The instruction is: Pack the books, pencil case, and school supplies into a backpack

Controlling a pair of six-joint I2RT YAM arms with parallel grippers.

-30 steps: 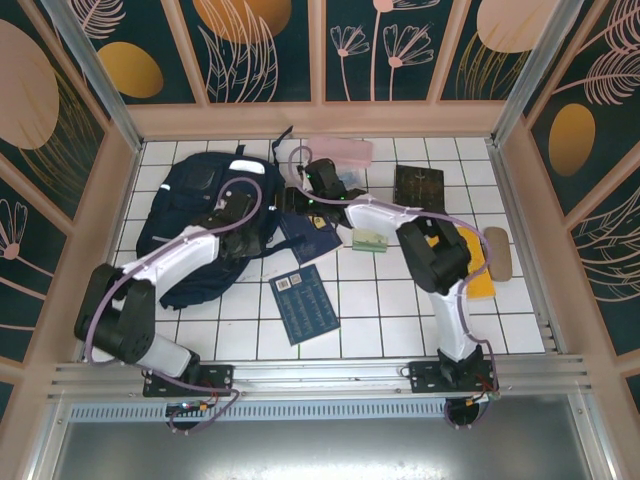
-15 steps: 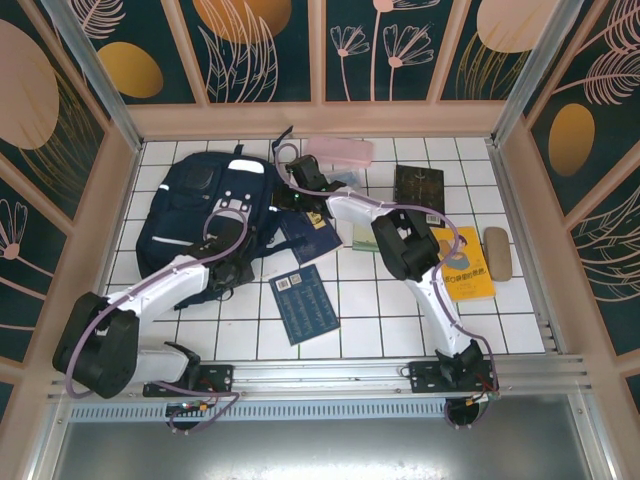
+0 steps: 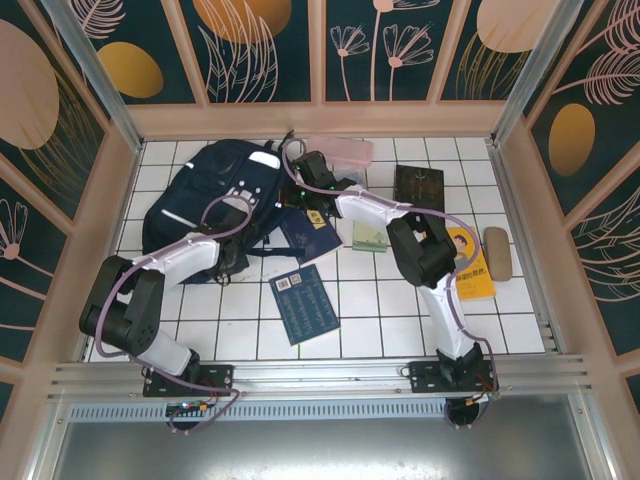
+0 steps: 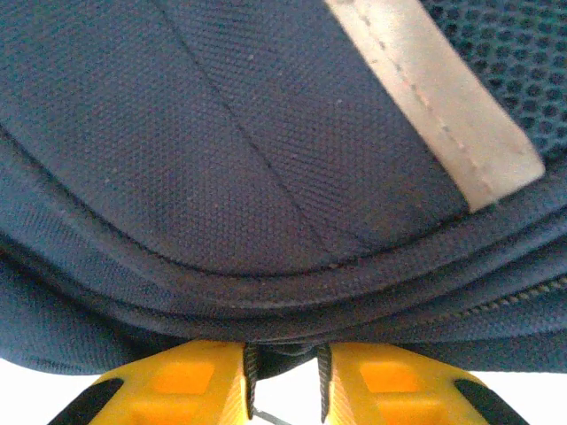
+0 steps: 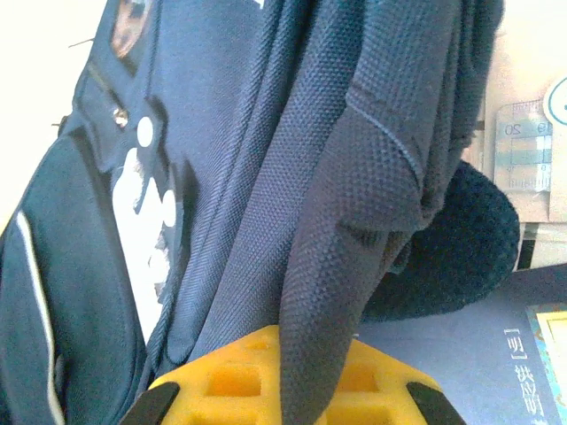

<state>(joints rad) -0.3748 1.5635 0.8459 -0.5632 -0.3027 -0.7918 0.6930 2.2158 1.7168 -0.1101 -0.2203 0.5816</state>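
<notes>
The navy backpack (image 3: 205, 205) lies at the back left, its right side raised. My right gripper (image 3: 303, 178) (image 5: 306, 350) is shut on a fold of the backpack (image 5: 221, 195) fabric that runs out between its yellow fingers. At the backpack's near edge, my left gripper (image 3: 232, 262) (image 4: 282, 350) has its pads a narrow gap apart, with a fold of the backpack (image 4: 266, 133) rim pinched at the tips. The pink pencil case (image 3: 342, 151) lies behind the right gripper. Navy books (image 3: 305, 303) (image 3: 313, 233), a brown book (image 3: 418, 185) and a pale green book (image 3: 368, 238) lie on the tiles.
A yellow-orange piece (image 3: 472, 268) and a tan roll (image 3: 497, 253) lie at the right, partly under the right arm. A clear packet with a ruler print (image 5: 532, 146) lies past the backpack. Wooden walls (image 3: 520, 190) fence the tiled floor.
The right gripper shut on the backpack. The left gripper left the backpack's top, went to its near edge and narrowed.
</notes>
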